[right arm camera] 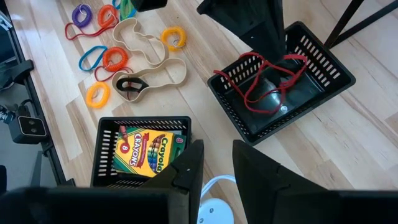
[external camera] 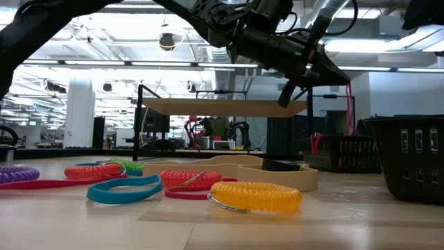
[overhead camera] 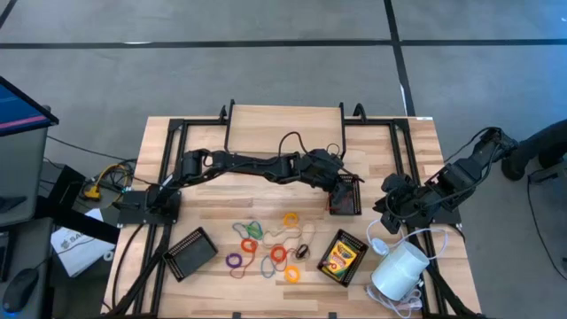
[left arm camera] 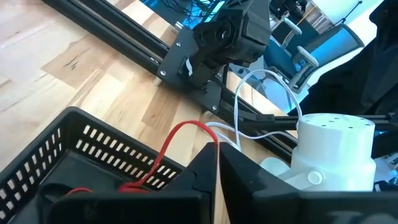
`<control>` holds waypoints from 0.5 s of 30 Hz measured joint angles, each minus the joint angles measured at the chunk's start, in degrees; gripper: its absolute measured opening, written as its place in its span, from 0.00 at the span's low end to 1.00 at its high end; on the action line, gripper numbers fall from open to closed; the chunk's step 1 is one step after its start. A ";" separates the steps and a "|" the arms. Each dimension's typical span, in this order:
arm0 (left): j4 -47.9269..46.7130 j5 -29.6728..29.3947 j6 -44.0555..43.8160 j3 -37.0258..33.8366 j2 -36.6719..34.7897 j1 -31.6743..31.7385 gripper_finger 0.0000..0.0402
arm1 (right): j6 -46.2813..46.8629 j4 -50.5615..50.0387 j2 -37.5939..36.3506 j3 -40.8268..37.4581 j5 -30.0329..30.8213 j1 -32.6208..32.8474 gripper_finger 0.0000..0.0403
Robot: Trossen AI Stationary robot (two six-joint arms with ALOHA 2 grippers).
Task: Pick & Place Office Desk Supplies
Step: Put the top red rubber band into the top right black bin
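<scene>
From above, my left gripper (overhead camera: 344, 184) hangs over the black mesh tray (overhead camera: 345, 197) right of the table's middle, fingers pressed together on a thin red loop (overhead camera: 335, 200) that trails into that tray. My right gripper (overhead camera: 387, 215) waits near the table's right edge, just beside the white cylinder (overhead camera: 400, 271). A crayon box (overhead camera: 342, 255) lies in a second tray (overhead camera: 345, 276), and the other coloured loops (overhead camera: 266, 248) are scattered across the middle of the table; a third tray (overhead camera: 190, 252) sits to their left.

At table height, a yellow coil (external camera: 255, 196) lies nearest, with red, blue and purple loops behind it.

Through my left wrist, the red loop (left arm camera: 177, 138) arches up out of the tray (left arm camera: 74, 155) to my closed fingertips.

Through my right wrist, my fingers stand slightly apart (nothing between them), to the right of the crayon box (right arm camera: 144, 151); the red loop (right arm camera: 261, 84) drapes inside the far tray (right arm camera: 236, 112).
</scene>
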 joint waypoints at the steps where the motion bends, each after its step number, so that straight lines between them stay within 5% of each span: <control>1: 0.00 0.00 0.24 0.00 0.00 -0.10 0.05 | 0.00 0.00 0.00 0.00 0.00 0.00 0.21; 15: -1.24 -0.47 0.10 0.00 0.00 -0.79 0.52 | 0.09 0.02 0.01 0.00 -0.20 0.00 0.21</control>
